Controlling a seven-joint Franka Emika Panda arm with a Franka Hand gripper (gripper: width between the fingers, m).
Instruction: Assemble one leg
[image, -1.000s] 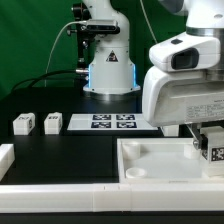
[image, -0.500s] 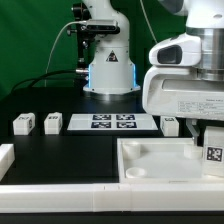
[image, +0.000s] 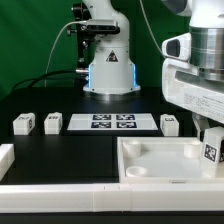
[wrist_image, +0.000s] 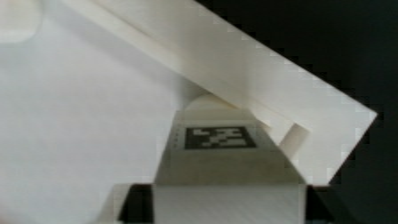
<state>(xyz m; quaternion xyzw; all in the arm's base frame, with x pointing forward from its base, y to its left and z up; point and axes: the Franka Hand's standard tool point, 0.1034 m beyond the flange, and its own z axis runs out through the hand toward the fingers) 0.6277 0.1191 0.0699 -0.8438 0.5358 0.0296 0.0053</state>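
My gripper (image: 211, 143) is shut on a leg (image: 210, 154), a small white post with a black-and-white tag. It holds the leg upright over the right end of the white tray (image: 150, 165), near a front corner. In the wrist view the leg (wrist_image: 222, 160) sits between my dark fingers (wrist_image: 143, 203), tag facing the camera, with the tray's wall (wrist_image: 267, 70) running behind it. Whether the leg touches the tray floor cannot be told.
Two loose legs (image: 22, 123) (image: 52, 122) stand at the exterior view's left and a third (image: 170, 123) just behind the tray. The marker board (image: 112, 122) lies between them. A white part (image: 5, 156) sits at the left edge. The arm's base (image: 108, 65) stands behind.
The gripper has turned, uncovering the loose leg behind the tray. The held leg has stayed in my grip over the tray's right end.
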